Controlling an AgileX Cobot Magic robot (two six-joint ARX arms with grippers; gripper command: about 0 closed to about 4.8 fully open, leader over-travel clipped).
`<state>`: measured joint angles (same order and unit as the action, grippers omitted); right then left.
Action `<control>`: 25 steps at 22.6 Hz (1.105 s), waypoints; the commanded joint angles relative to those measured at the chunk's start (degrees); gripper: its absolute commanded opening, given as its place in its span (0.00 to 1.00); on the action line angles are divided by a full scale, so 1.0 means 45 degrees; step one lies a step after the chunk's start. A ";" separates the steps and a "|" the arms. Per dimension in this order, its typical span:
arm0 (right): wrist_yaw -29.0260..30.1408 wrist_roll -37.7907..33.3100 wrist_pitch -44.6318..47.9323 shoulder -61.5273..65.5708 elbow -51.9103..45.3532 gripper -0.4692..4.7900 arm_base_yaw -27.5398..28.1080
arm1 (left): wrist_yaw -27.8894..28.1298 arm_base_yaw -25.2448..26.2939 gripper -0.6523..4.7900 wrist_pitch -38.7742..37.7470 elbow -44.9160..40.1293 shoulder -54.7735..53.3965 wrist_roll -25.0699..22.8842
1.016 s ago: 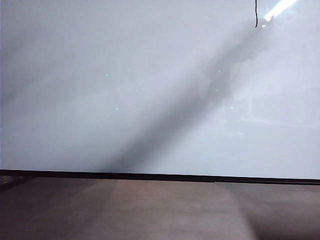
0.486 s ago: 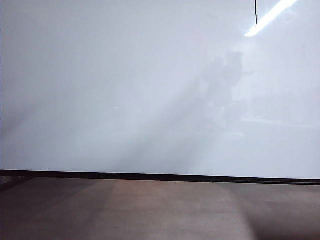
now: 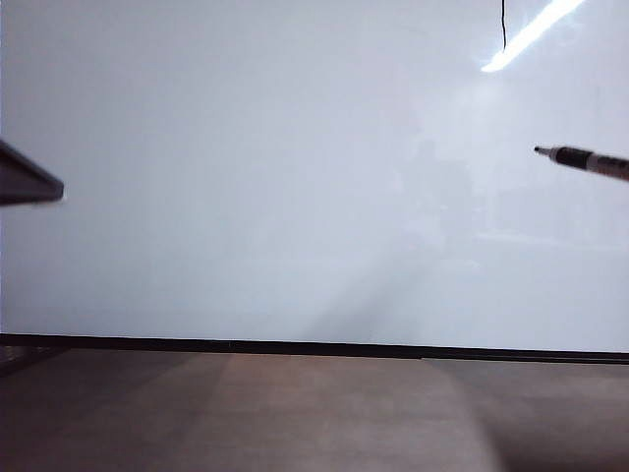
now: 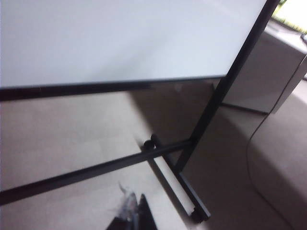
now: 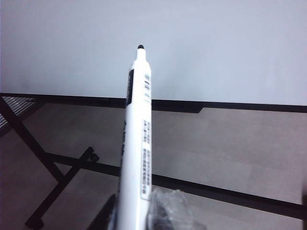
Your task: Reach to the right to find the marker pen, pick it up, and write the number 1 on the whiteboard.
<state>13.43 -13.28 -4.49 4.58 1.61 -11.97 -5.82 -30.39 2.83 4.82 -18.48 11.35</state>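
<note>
**Exterior view: stroke drawn, pen off the board**

The pen (image 3: 582, 159) is being held clear of the whiteboard (image 3: 295, 147), apparently because the 1 (image 3: 504, 28) is already drawn, cropped at the top edge. The right gripper (image 5: 144, 218) is being kept clamped on it. The left gripper (image 4: 130, 215) is barely being shown; its opening cannot be told.

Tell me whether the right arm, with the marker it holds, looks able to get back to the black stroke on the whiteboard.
Probably yes. The right end effector grips the marker, its tip off the whiteboard, below the stroke. Only bare board shows between them; the left end effector is far across.
</note>
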 commanded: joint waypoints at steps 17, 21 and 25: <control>0.0291 -0.0049 -0.0131 -0.0107 -0.0311 0.08 0.0000 | 0.0971 0.0053 0.11 0.0121 -0.0957 0.1263 -0.0083; 0.0219 -0.0049 -0.0155 -0.0617 -0.0311 0.08 0.0427 | -0.0384 0.1977 0.11 0.0160 -0.0933 0.1715 -0.0083; 0.0272 -0.0049 0.0262 -0.0991 -0.0301 0.08 0.1404 | -0.0962 0.5586 0.11 0.0029 -0.0937 0.2263 -0.0087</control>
<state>14.63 -13.50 -4.75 0.10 0.47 -6.28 -9.78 -7.90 2.70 0.45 -9.50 11.25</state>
